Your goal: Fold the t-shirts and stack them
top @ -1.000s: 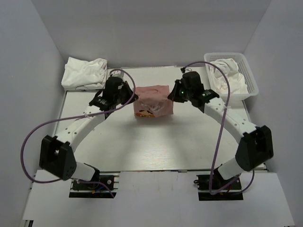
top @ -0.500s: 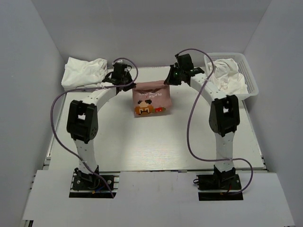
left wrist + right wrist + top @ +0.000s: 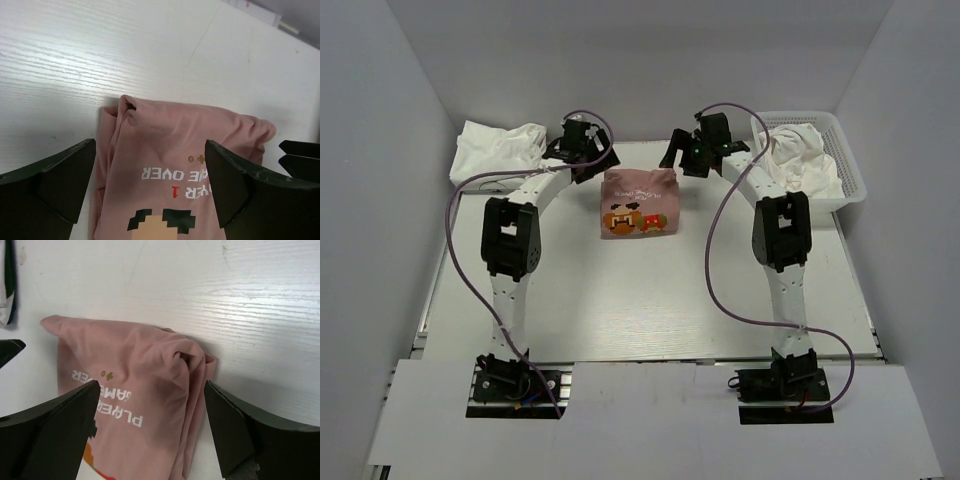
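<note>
Our left gripper [image 3: 150, 187] and right gripper [image 3: 150, 430] hang spread over the folded pink t-shirt [image 3: 638, 203].

Both pairs of jaws stand wide apart with nothing between the pads. The left fingers [image 3: 50, 185] flank the shirt's far left corner, and the right gripper does the same at the far right corner. The pink t-shirt lies in a rough square on the table [image 3: 620, 300], toward the far middle, with its pixel-art print and white lettering facing up. Past our left arm, white t-shirts [image 3: 500, 152] sit heaped at the table's far left corner. Past our right arm, white cloth [image 3: 800, 155] fills a white basket [image 3: 852, 175].
</note>
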Motion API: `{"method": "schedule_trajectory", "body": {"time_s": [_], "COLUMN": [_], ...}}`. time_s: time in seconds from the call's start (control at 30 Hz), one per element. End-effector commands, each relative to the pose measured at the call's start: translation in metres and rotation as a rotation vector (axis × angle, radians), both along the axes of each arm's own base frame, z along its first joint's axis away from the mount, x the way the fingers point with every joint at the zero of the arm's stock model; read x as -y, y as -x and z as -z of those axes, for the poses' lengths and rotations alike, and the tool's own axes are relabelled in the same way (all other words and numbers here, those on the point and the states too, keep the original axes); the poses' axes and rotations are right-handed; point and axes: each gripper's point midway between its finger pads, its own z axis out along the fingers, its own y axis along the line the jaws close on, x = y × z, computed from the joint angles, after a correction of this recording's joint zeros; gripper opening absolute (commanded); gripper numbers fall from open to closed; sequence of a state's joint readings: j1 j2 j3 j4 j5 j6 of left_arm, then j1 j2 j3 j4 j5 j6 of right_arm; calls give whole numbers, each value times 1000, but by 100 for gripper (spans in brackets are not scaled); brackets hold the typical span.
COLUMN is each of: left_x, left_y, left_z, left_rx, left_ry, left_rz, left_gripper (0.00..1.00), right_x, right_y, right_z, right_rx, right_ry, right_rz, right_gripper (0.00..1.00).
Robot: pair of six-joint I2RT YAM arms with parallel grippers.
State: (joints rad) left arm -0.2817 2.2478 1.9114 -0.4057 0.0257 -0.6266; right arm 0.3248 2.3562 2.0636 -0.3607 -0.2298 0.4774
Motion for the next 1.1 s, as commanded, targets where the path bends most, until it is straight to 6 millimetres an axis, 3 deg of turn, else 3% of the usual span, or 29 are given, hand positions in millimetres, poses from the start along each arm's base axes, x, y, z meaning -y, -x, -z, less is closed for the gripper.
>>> {"method": "schedule_trajectory", "body": {"time_s": [0.0,0.1,0.13,0.17,0.2,0.23,0.3,0.33,0.47,0.5,0.63,0.67,0.87,0.93,1.07], "left_x": [-12,-6,-5,5,16,28,43,44,64,64,67,67,54,47,42], "left_y": [12,29,34,39,49,60,78,82,101,101,113,121,144,152,145], "left_z": [-80,-96,-96,-98,-87,-93,-71,-71,-36,-21,10,31,80,91,68], "left_rx": [139,174,171,178,148,145,105,108,34,6,-52,-104,-248,-278,-214], "left_ry": [11,31,30,47,80,123,181,195,227,222,252,263,237,232,201], "left_rz": [-13,26,44,76,147,187,261,264,315,313,326,328,298,284,279], "left_gripper": [100,100,100,100,100,100,100,100,100,100,100,100,100,100,100], "right_x": [-7,-17,-19,-26,-27,-36,-42,-51,-61,-62,-56,-51,-37,-36,-31], "right_y": [1,37,49,67,85,98,122,122,125,124,120,128,142,144,139], "right_z": [-86,-98,-83,-103,-99,-107,-96,-102,-75,-47,3,26,78,81,60], "right_rx": [196,190,165,183,151,190,142,185,99,33,-94,-146,-241,-234,-105], "right_ry": [-40,-105,-113,-167,-196,-246,-300,-329,-389,-389,-390,-380,-388,-381,-277], "right_rz": [-59,-145,-166,-232,-245,-292,-314,-336,-339,-317,-275,-258,-199,-209,-289], "right_gripper": [90,90,90,90,90,90,90,90,90,90,90,90,90,90,90]}}
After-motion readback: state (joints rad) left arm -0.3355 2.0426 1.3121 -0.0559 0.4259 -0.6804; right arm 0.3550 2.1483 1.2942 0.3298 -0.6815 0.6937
